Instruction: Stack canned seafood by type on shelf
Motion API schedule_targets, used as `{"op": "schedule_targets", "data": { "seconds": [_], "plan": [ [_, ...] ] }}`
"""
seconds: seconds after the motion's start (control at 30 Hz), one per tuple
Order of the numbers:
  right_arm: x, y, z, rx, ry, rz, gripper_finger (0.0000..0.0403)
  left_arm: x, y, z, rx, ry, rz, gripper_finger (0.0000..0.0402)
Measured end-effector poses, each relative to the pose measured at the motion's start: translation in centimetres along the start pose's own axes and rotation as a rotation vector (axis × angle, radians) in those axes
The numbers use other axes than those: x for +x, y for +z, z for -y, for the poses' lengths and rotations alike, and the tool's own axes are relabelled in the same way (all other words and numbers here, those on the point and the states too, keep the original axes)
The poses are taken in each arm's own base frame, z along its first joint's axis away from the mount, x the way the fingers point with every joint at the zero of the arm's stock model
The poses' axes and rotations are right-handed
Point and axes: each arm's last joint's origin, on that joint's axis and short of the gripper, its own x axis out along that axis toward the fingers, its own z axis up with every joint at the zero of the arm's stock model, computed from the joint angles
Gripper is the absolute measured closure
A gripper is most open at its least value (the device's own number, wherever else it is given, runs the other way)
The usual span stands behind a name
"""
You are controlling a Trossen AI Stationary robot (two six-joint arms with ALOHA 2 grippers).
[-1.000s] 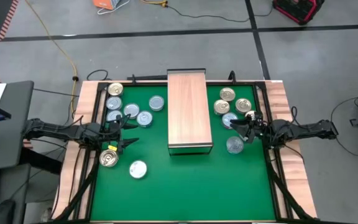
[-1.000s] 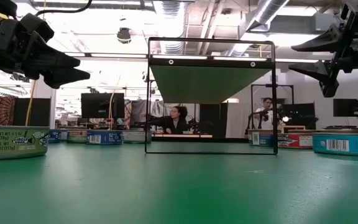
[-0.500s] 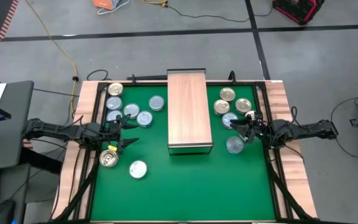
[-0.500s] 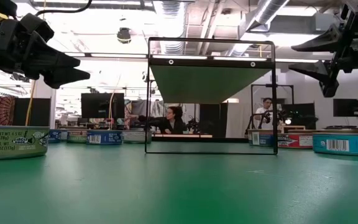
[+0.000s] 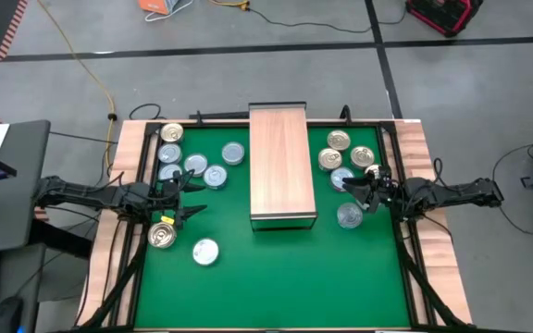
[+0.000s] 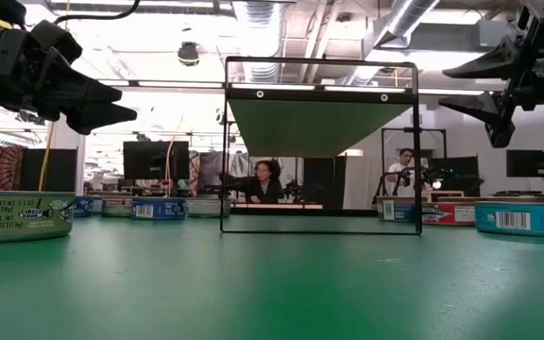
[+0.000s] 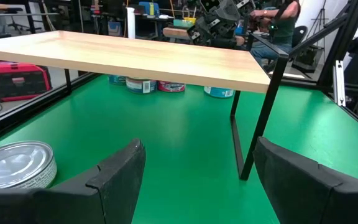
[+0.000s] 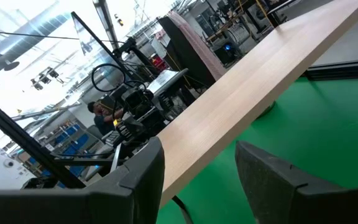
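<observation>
Canned seafood [image 5: 195, 165] lies in two loose clusters on the green bench [image 5: 276, 268], either side of the shelf [image 5: 282, 165], whose plank top is bare. We see small flat round tins, blue-silver, gold or white on top. Our left end effector [image 5: 185, 197] hovers near a gold tin [image 5: 162, 235], fingers apart and empty; our right end effector [image 5: 357, 192] hangs open above its cluster, holding nothing. We should come straight down on one tin, grip it across its rim, and keep like tops together.

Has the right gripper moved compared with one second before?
No. In the high view the right gripper sits in the same spot beside the shelf, above the same can, open and empty.
</observation>
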Motion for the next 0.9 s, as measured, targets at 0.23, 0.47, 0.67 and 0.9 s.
{"op": "schedule_targets", "data": {
  "seconds": [0.23, 0.47, 0.67, 0.9],
  "plan": [
    [0.0, 0.01, 0.0, 0.0, -0.001, 0.001, 0.0182, -0.01, 0.49, 0.05, -0.226, -0.011, 0.049, 0.0113],
    [0.0, 0.08, -0.04, 0.004, 0.002, 0.01, 0.0182, -0.02, 0.62, -0.03, -0.265, 0.017, 0.067, 0.0113],
    [0.01, 0.13, -0.06, 0.007, 0.003, 0.018, 0.0182, -0.02, 0.68, -0.08, -0.268, 0.035, 0.078, 0.0113],
    [0.0, 0.03, 0.04, -0.155, -0.013, 0.006, 0.0182, -0.02, 0.55, -0.11, -0.251, 0.044, 0.066, 0.0113]
  ]
}}
